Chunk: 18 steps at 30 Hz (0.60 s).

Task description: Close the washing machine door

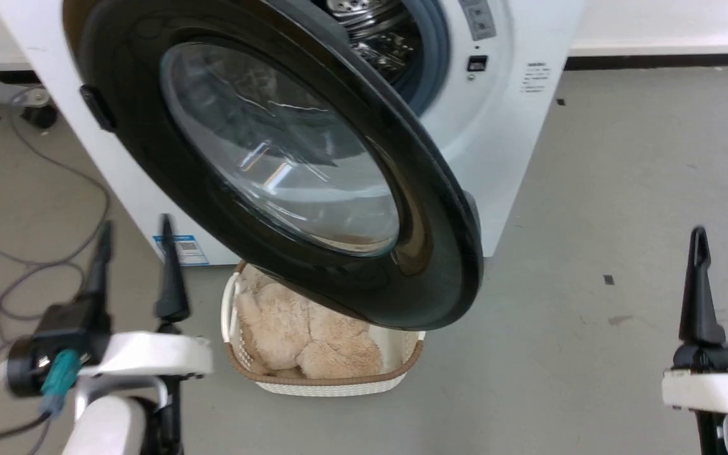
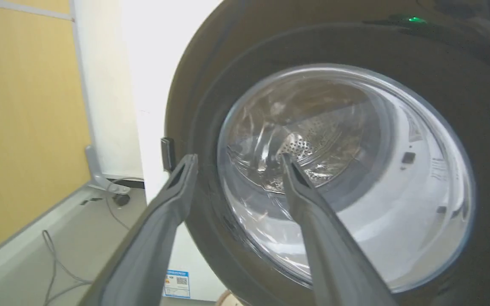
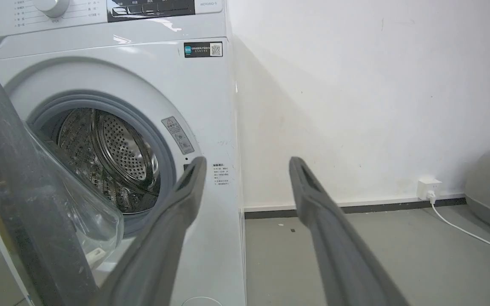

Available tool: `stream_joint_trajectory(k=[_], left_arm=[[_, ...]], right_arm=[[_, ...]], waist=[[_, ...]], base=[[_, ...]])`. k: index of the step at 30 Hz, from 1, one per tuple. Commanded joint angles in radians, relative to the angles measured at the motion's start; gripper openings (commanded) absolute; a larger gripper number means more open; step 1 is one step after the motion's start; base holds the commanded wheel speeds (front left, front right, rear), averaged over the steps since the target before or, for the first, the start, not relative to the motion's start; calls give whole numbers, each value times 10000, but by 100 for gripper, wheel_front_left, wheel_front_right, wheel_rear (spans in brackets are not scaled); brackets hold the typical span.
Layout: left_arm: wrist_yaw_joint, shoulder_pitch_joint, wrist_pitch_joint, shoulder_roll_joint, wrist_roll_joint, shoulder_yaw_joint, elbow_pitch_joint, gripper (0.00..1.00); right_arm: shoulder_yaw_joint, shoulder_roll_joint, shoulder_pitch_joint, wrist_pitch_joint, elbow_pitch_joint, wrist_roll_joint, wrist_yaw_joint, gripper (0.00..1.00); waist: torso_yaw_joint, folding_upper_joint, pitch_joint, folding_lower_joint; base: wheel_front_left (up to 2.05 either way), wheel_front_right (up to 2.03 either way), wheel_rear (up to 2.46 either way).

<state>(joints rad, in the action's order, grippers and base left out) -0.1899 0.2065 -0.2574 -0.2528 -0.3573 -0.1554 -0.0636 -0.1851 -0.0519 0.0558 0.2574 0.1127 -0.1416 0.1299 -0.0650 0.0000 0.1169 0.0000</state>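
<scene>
Swinging wide from the washer (image 1: 509, 151), the door (image 1: 275, 158) hangs open toward the near side. It seems hinged at its left edge, with the free edge out at the near right, above a basket (image 1: 326, 387) that holds a plush toy (image 1: 304, 341) on the floor. It is a big round piece: a wide glossy black rim around a bulging clear glass bowl, through which the left wrist view shows the steel drum (image 3: 117, 157) and grey-blue gasket (image 3: 100, 101) behind. I judge it stiff and fairly heavy, free to pivot but likely to need a firm last press to latch. The rim looks slick, so pinching it would probably slip. A flat push on the outer black face near the free edge, far from the hinge, should give the best leverage and spare the curved glass. The left jaws stand wide apart and hold nothing, low at the near left, aimed at the door's outer face by its left edge but not touching it. The right jaws are also wide and bare, at the near right, well apart from the door.
</scene>
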Motion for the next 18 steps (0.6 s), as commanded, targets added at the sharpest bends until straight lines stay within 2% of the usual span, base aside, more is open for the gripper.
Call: stream_joint_trajectory(k=[1,2,4,5,9,12,18], left_arm=[[-215,-327,-41,156,433,384,369,100],[-321,-482,-42,248,693,630,601,100],[-447,-809,-42,252,1404,798,930,100],[-516,-939,-42,338,1598,917,1113,100],[-534,-1405,-42,532,2220,1157,1545,100],[-439,-1570,-42,663,2529,1223,1789,100],[-238,-1864,-43,828,2918,1229,1988,100]], right_arm=[[76,17,281,44,182,130,8,98],[104,17,383,44,278,199,8,58],[182,17,609,44,459,361,8,16],[240,17,730,44,556,450,8,0],[754,17,1238,44,925,672,8,0],[1515,-34,1595,44,1219,785,8,0],[3376,-852,2087,44,1476,413,8,0]], waist=[[161,0,-68,0],[219,0,-78,0],[333,0,-99,0],[396,0,-101,0],[646,0,-102,0],[841,0,-89,0],[1171,0,-73,0]], base=[[0,0,0],[0,0,0],[0,0,0],[0,0,0],[0,0,0],[0,0,0],[0,0,0]])
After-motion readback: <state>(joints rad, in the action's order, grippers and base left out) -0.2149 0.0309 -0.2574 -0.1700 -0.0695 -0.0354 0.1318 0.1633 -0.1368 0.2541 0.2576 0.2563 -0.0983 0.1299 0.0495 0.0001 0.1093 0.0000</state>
